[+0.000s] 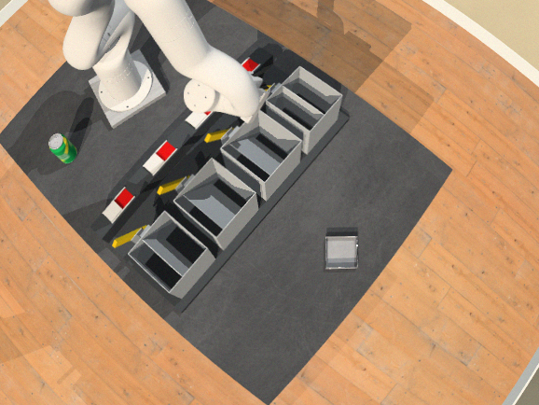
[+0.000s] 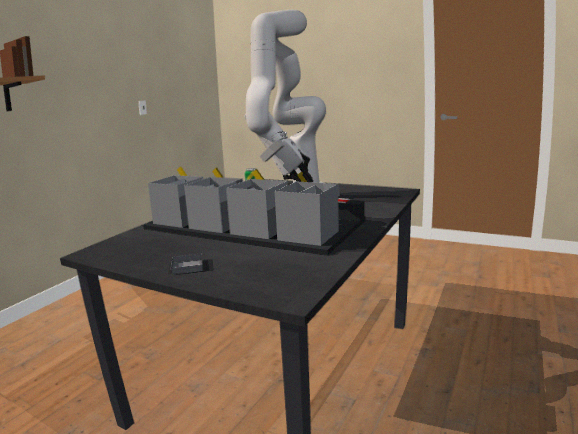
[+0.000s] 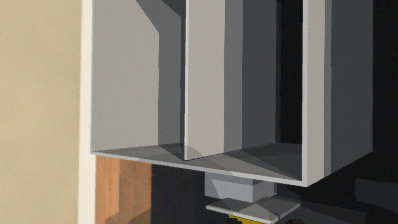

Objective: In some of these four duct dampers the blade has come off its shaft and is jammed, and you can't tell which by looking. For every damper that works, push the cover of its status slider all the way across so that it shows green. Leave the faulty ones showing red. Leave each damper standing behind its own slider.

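Four grey box dampers stand in a row on a dark base: the first, the second, the third and the last. Each has a yellow lever, such as the first one's, and a slider in front. The sliders show red; the third damper's slider is partly under the arm. My gripper is down at the last damper's lever and shut on it; the fingers are hidden in the wrist view. That damper's blade shows inside the box.
A green can stands left of the robot base. A small clear tray lies on the black table beyond the dampers. A wall and a door stand behind the table.
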`<state>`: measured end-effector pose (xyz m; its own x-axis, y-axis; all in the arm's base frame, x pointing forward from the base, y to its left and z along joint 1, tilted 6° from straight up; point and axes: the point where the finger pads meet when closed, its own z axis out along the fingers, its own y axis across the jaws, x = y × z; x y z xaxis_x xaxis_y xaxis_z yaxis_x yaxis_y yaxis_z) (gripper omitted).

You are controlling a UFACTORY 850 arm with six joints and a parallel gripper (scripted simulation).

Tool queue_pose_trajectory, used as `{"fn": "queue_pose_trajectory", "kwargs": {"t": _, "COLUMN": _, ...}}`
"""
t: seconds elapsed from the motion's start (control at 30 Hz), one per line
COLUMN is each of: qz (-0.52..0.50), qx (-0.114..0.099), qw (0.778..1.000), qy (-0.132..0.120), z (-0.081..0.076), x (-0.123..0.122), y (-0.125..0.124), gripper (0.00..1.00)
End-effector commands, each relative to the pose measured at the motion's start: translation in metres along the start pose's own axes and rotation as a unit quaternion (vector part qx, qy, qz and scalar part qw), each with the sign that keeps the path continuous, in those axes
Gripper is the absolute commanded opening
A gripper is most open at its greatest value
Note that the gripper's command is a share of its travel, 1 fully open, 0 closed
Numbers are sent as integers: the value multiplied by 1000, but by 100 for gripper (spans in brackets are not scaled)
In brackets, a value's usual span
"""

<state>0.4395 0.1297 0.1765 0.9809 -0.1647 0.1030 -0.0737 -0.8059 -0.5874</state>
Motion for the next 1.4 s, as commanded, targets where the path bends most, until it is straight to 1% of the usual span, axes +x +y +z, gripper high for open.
{"fn": "queue_pose_trajectory", "kwargs": {"t": 0.0, "qz": 0, "qx": 0, "qw": 1000, "qy": 0, "z": 0, "x": 1, "y": 0, "gripper": 19}}
{"fn": "queue_pose_trajectory", "kwargs": {"t": 0.03, "qz": 0, "qx": 0, "qw": 1000, "qy": 0, "z": 0, "x": 1, "y": 0, "gripper": 19}}
{"fn": "queue_pose_trajectory", "kwargs": {"t": 0.07, "qz": 0, "qx": 0, "qw": 1000, "qy": 0, "z": 0, "x": 1, "y": 0, "gripper": 23}}
{"fn": "queue_pose_trajectory", "kwargs": {"t": 0.13, "qz": 0, "qx": 0, "qw": 1000, "qy": 0, "z": 0, "x": 1, "y": 0, "gripper": 23}}
{"fn": "queue_pose_trajectory", "kwargs": {"t": 0.17, "qz": 0, "qx": 0, "qw": 1000, "qy": 0, "z": 0, "x": 1, "y": 0, "gripper": 27}}
{"fn": "queue_pose_trajectory", "kwargs": {"t": 0.23, "qz": 0, "qx": 0, "qw": 1000, "qy": 0, "z": 0, "x": 1, "y": 0, "gripper": 27}}
{"fn": "queue_pose_trajectory", "kwargs": {"t": 0.27, "qz": 0, "qx": 0, "qw": 1000, "qy": 0, "z": 0, "x": 1, "y": 0, "gripper": 31}}
{"fn": "queue_pose_trajectory", "kwargs": {"t": 0.33, "qz": 0, "qx": 0, "qw": 1000, "qy": 0, "z": 0, "x": 1, "y": 0, "gripper": 31}}
{"fn": "queue_pose_trajectory", "kwargs": {"t": 0.37, "qz": 0, "qx": 0, "qw": 1000, "qy": 0, "z": 0, "x": 1, "y": 0, "gripper": 35}}
{"fn": "queue_pose_trajectory", "kwargs": {"t": 0.43, "qz": 0, "qx": 0, "qw": 1000, "qy": 0, "z": 0, "x": 1, "y": 0, "gripper": 35}}
{"fn": "queue_pose_trajectory", "kwargs": {"t": 0.47, "qz": 0, "qx": 0, "qw": 1000, "qy": 0, "z": 0, "x": 1, "y": 0, "gripper": 39}}
{"fn": "queue_pose_trajectory", "kwargs": {"t": 0.87, "qz": 0, "qx": 0, "qw": 1000, "qy": 0, "z": 0, "x": 1, "y": 0, "gripper": 39}}
{"fn": "queue_pose_trajectory", "kwargs": {"t": 1.1, "qz": 0, "qx": 0, "qw": 1000, "qy": 0, "z": -4, "x": 1, "y": 0, "gripper": 39}}
{"fn": "queue_pose_trajectory", "kwargs": {"t": 1.23, "qz": 0, "qx": 0, "qw": 1000, "qy": 0, "z": -13, "x": 1, "y": 0, "gripper": 39}}
{"fn": "queue_pose_trajectory", "kwargs": {"t": 1.37, "qz": 0, "qx": 0, "qw": 1000, "qy": 0, "z": -26, "x": 1, "y": 0, "gripper": 39}}
